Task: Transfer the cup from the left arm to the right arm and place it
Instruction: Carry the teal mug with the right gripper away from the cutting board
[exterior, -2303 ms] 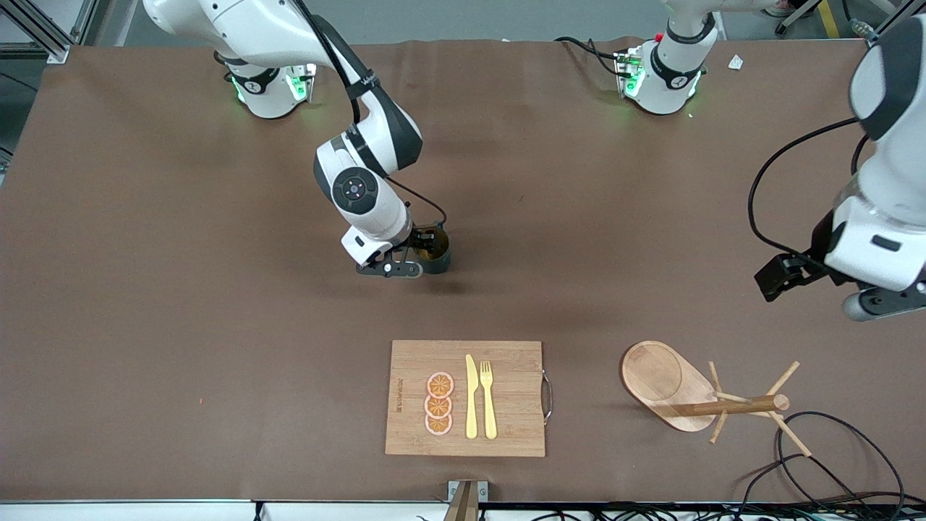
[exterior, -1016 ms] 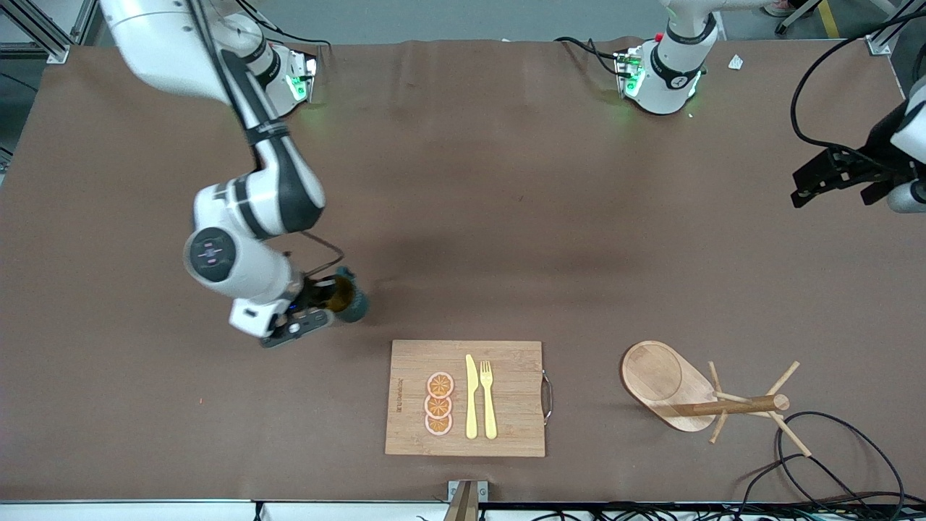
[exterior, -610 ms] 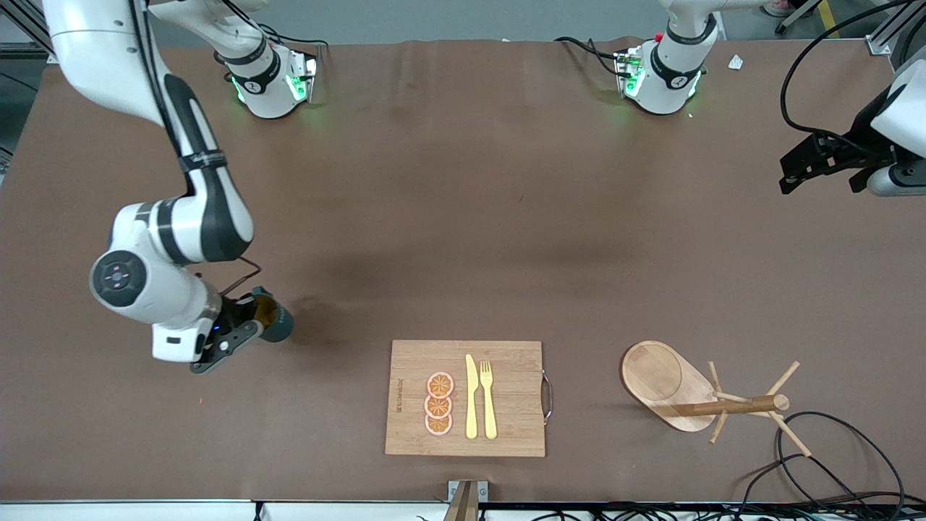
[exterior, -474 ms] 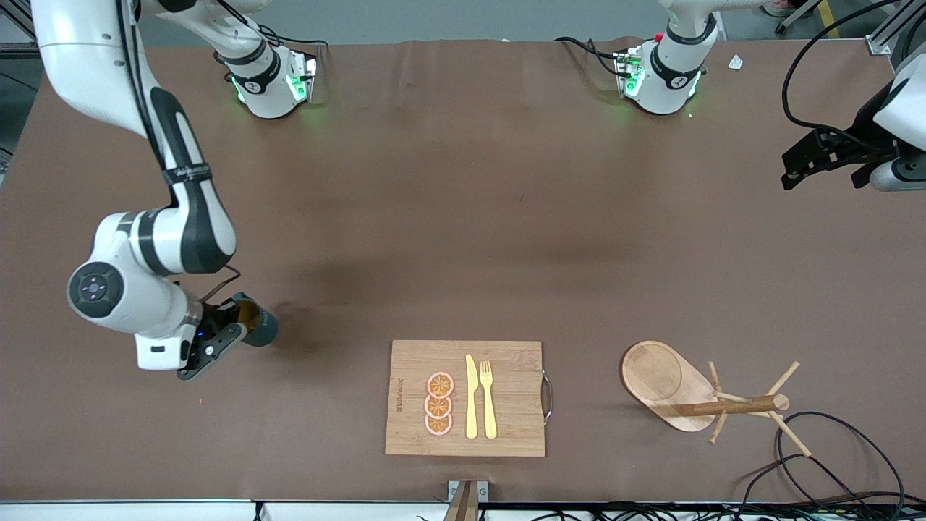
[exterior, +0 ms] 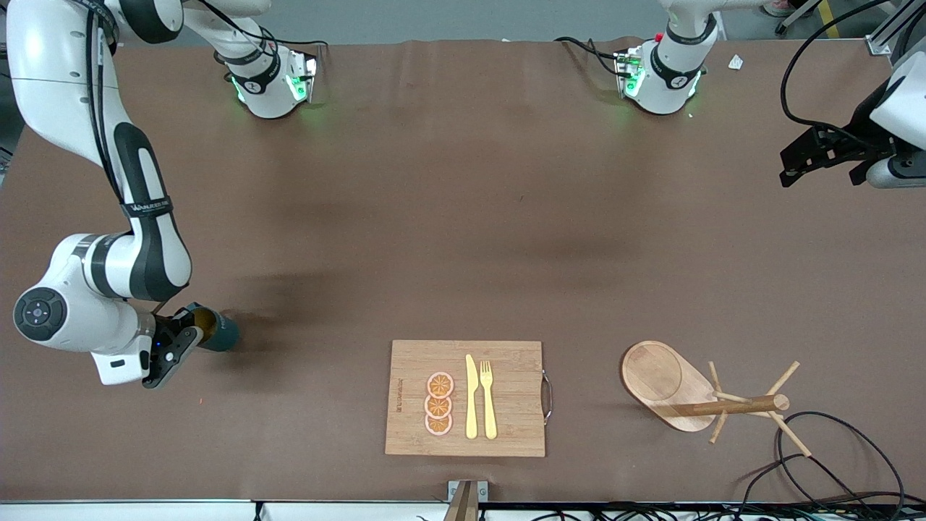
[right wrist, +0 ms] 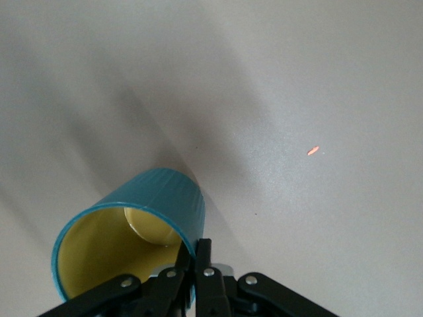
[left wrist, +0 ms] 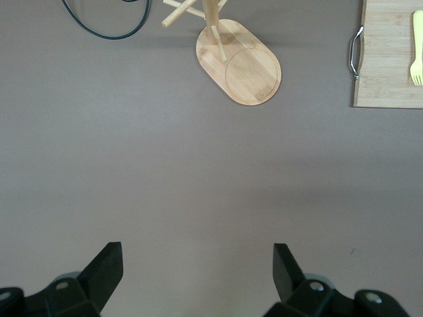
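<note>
The cup (exterior: 219,333) is dark teal with a mustard-yellow inside (right wrist: 112,247). It hangs tilted over the brown table at the right arm's end. My right gripper (exterior: 189,334) is shut on its rim, one finger inside and one outside the wall (right wrist: 173,201). The cup's handle is hidden. My left gripper (exterior: 825,153) is in the air over the table's edge at the left arm's end. It stands open with nothing between its fingertips (left wrist: 109,264), only bare table under them.
A bamboo cutting board (exterior: 506,398) with a yellow knife, a fork and orange slices lies near the front edge. A wooden mug tree (exterior: 723,404) on an oval base stands toward the left arm's end, beside black cables (exterior: 832,463).
The right arm has carried the cup from the table's middle toward its own end and nearer the front camera. The left arm has drawn back toward its end and now holds still.
</note>
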Robot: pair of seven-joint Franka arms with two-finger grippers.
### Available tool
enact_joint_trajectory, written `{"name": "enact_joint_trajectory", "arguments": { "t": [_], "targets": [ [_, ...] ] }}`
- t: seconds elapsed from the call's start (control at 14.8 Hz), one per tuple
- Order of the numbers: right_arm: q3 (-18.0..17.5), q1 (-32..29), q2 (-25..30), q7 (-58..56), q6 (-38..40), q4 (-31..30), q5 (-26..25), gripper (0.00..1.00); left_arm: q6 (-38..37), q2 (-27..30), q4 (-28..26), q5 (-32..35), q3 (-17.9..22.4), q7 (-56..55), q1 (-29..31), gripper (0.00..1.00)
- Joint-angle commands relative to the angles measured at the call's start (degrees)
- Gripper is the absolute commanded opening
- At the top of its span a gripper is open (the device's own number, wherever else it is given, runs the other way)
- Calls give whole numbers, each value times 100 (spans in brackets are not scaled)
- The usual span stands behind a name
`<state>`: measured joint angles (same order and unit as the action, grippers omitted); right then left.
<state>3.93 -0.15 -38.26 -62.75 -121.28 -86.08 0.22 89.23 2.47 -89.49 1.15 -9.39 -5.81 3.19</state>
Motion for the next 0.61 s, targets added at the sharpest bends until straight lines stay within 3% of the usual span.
{"name": "enact_joint_trajectory", "arguments": {
  "t": [0.0,0.2,0.27,0.34,0.47,0.54],
  "targets": [
    [-120,-186,-146,-710,26,109,-84,1,-38,166,-139,-36,-45,133,59,100],
    [-120,-187,-191,-826,17,109,-110,3,-64,158,-139,-53,-54,150,42,100],
    [-120,-170,-208,-826,17,109,-119,9,-90,149,-139,-53,-54,159,42,100],
    [-120,-143,-208,-809,25,109,-119,22,-90,131,-139,-53,-54,159,42,100],
    [-120,-134,-199,-695,25,135,-67,67,-116,113,-130,-45,-54,264,42,100],
    [-129,-143,-182,-703,69,231,-49,100,-186,105,-121,-53,-54,317,50,100]
  ]
}}
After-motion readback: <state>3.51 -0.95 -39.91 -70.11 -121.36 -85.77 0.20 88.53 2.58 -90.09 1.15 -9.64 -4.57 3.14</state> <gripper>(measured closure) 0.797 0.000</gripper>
